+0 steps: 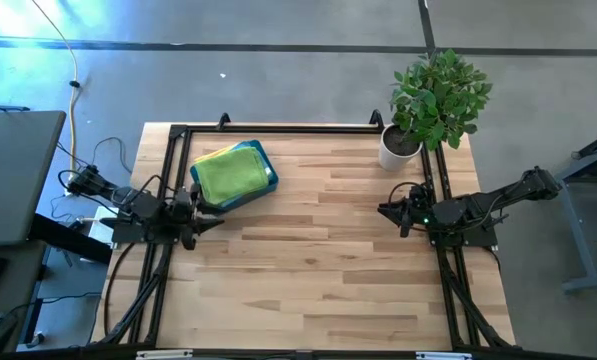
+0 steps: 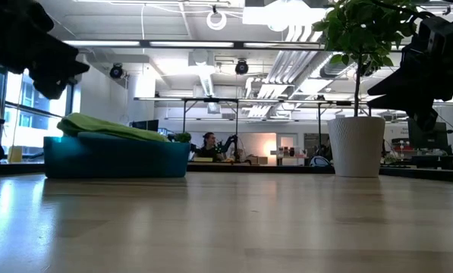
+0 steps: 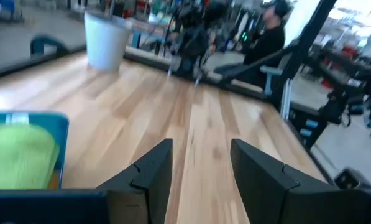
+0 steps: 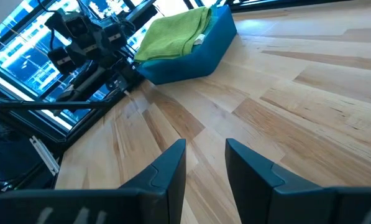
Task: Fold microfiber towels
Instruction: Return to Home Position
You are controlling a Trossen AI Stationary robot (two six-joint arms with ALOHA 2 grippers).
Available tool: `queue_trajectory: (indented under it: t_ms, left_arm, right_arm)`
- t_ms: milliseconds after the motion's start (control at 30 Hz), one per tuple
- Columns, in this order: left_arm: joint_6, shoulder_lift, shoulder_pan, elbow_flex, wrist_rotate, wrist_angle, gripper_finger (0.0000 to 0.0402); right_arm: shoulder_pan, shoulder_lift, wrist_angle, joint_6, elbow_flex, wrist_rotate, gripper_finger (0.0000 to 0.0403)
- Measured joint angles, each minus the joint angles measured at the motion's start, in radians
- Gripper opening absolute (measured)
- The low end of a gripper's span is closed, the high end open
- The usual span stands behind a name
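Lime green towel (image 1: 226, 175) tops the folded stack in the teal tray (image 1: 271, 172) near the left gripper (image 1: 216, 222), no loose cloths on the table (image 1: 318, 270) so folding looks done, that one and the right gripper (image 1: 383, 210) sit at opposite edges, fingers apart, holding 0 cloths

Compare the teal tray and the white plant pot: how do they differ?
The teal tray is low and wide; the white pot is tall and tapered. The tray holds a folded green towel; the pot holds a leafy plant. The tray sits by the left gripper, the pot nearer the right gripper. Both stand on the wooden table.
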Motion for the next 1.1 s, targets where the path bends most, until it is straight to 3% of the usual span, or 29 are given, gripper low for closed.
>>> queue_trajectory:
  t_ms: [233,533,1100]
  left_arm:
    - [-0.093,0.000,0.000,0.001,0.014,-0.014,0.0151]
    - [-0.009,0.000,0.000,0.001,0.019,-0.014,0.0151]
    - [-0.007,0.001,0.000,0.002,0.017,-0.014,0.0151]
  right_arm:
    - [0.000,0.000,0.000,0.000,0.000,0.000,0.0103]
    - [0.000,0.000,0.000,0.000,0.000,0.000,0.0103]
    - [0.000,0.000,0.000,0.000,0.000,0.000,0.0103]
